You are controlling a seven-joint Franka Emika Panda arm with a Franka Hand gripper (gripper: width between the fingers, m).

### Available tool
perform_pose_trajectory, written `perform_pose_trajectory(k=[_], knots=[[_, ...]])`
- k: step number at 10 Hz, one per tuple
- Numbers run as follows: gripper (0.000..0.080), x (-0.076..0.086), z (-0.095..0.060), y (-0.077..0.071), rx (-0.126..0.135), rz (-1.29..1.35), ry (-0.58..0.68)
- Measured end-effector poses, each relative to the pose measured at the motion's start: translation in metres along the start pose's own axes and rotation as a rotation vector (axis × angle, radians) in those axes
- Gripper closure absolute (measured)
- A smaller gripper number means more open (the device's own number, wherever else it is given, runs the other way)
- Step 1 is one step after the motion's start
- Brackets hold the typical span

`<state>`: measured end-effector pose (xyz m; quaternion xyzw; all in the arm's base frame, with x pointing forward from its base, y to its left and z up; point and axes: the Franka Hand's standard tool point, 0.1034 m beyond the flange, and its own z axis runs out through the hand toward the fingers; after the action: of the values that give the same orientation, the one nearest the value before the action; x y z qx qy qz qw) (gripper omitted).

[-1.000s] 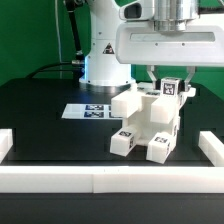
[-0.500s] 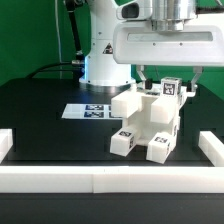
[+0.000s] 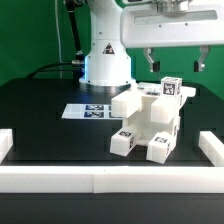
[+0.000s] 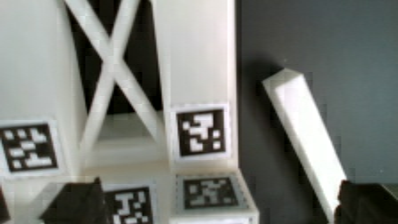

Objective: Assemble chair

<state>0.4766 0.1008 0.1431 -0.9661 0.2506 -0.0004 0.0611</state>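
Nearest the camera in the exterior view, a long white border wall (image 3: 110, 180) runs along the lower edge of the frame, with short upright ends at lower left and lower right. Just behind it, right of center on the black counter (image 3: 40, 110), lies the chair (image 3: 150, 120), a blocky white assembly lying on its side, with four chunky legs pointing toward the wall, the lower two tagged. A tagged cube-like part sits at its upper right. Farther back and to the left of the chair, the marker board (image 3: 85, 111) lies flat on the counter. Behind that stands the arm's white base (image 3: 105, 60). At the upper right of the frame the gripper (image 3: 172, 62) hangs above the chair, fingers spread wide and holding nothing, clear of the parts. The wrist view shows tagged white chair faces and a crossed brace below the fingertips.
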Motion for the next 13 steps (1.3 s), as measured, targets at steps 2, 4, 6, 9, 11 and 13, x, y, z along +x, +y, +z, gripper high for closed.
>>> perform_pose_trajectory(k=[2, 4, 6, 9, 11, 13], knots=[[0.0151, -0.007, -0.001, 0.0, -0.003, 0.006, -0.001], [0.0151, -0.006, 0.0, 0.0, -0.006, 0.007, -0.001], [0.0151, -0.007, 0.0, 0.001, -0.007, 0.007, -0.002], [0.0151, -0.007, 0.001, 0.001, -0.007, 0.007, -0.002], [0.0151, -0.018, 0.001, -0.001, -0.006, 0.036, -0.01], [0.0151, -0.046, 0.006, -0.002, -0.009, 0.071, -0.022]])
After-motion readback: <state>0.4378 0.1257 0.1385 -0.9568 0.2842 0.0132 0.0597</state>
